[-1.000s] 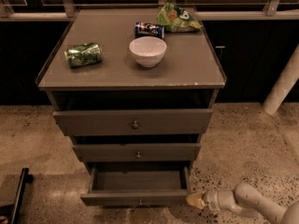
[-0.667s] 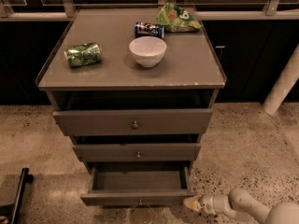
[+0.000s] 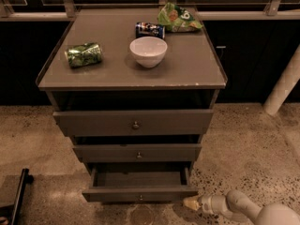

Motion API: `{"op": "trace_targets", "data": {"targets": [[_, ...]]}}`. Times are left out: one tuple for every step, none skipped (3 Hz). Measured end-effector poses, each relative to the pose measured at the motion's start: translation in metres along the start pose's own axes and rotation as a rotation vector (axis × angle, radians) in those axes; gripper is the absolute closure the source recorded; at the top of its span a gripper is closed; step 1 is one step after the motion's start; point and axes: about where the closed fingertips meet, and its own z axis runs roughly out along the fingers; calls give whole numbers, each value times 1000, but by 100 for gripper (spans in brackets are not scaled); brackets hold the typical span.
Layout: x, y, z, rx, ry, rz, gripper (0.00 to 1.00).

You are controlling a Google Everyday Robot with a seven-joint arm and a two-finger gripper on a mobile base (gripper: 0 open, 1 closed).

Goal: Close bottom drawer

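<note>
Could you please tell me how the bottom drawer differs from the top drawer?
The bottom drawer is pulled out with its tray showing; the top drawer shows none. The bottom drawer's front is slimmer and its knob smaller than the top drawer's. Both are grey with one central knob. The hand sits low beside the bottom drawer's right corner.
</note>
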Motion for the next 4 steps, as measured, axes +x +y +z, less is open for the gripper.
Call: {"op": "trace_targets", "data": {"targets": [[-28, -9, 1, 23, -8, -48, 100], [-67, -16, 1, 24, -21, -122, 100], [-66, -15, 1, 24, -21, -122, 100], [-84, -16, 7, -13, -18, -171, 100]]}}
